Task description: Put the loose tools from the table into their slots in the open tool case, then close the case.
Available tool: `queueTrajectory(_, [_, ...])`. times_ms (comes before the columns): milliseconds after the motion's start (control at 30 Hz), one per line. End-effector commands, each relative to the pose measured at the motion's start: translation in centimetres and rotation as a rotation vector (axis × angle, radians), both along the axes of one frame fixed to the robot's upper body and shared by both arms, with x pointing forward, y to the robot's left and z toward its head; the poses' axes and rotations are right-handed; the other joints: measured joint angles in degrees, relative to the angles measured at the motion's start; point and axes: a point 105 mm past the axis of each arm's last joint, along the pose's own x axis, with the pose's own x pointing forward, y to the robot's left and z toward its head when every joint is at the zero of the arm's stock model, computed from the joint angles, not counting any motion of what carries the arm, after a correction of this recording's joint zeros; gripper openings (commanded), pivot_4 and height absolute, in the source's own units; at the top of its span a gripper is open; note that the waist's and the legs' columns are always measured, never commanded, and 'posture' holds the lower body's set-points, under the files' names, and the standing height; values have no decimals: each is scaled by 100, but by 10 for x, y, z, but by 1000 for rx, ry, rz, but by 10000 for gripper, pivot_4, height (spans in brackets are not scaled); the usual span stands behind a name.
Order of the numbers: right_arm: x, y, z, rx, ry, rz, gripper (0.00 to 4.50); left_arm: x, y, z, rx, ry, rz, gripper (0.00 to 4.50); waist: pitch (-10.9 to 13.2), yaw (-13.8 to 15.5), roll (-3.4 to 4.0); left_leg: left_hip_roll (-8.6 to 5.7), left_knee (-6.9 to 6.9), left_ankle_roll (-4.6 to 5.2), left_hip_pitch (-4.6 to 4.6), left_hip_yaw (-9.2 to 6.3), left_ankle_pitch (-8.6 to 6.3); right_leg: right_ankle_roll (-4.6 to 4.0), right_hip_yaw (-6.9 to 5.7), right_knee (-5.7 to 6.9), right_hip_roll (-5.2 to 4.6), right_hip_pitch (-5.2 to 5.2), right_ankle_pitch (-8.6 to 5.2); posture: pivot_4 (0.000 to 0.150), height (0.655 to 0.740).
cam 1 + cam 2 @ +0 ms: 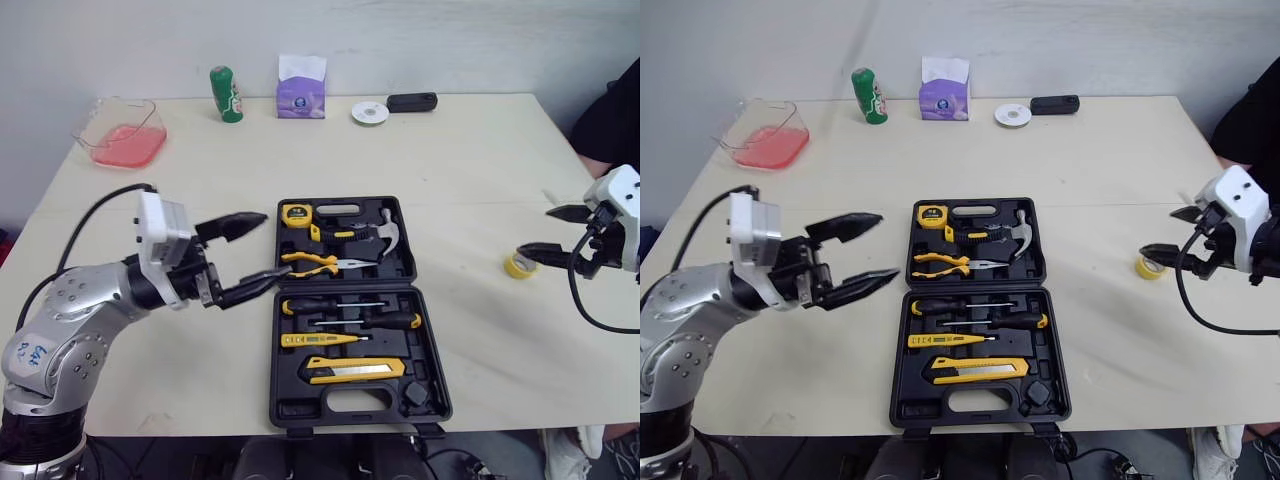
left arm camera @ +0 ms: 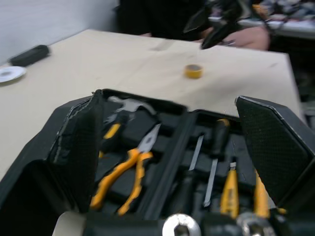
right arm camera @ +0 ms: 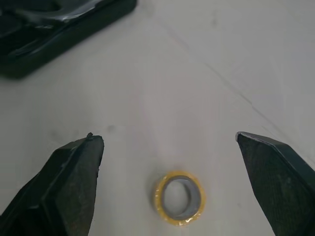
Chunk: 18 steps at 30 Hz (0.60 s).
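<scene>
Jaws wide on both: left gripper [image 1: 272, 245] beside the tool case [image 1: 290, 410], right gripper [image 3: 167, 138] at the yellow tape roll [image 3: 178, 197] — an off-centre close could flick it away.

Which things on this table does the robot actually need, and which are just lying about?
For the job: open tool case, loose yellow tape roll, right hand open by the roll, left hand open beside the case.
Just lying about: green bottle, purple tissue pack, clear tub holding something pink, white disc, black device.
</scene>
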Motion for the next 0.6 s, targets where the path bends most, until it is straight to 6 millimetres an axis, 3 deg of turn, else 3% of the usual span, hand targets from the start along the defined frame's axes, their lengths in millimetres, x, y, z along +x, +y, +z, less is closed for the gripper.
queueTrajectory(33, [-2,2,-7,-50,153,55,45000,-6,-13,4,14,-32,-63,44786,2,-2,-3,0,3,-1,-10,6,1,0,-2,-2,29,-11,0,1500,7400])
queueTrajectory(200, [5,-10,-27,-229,273,68,45000,-10,-27,2,22,-67,-156,44786,4,-14,-4,0,15,1,-10,27,0,5,2,1,31,-19,3,1500,7400])
queueTrajectory(600, [24,-18,-39,-265,323,75,45000,-17,-49,0,14,-125,-260,44786,4,-30,-4,9,38,-1,-9,33,0,5,10,20,41,-21,3,1500,7400])
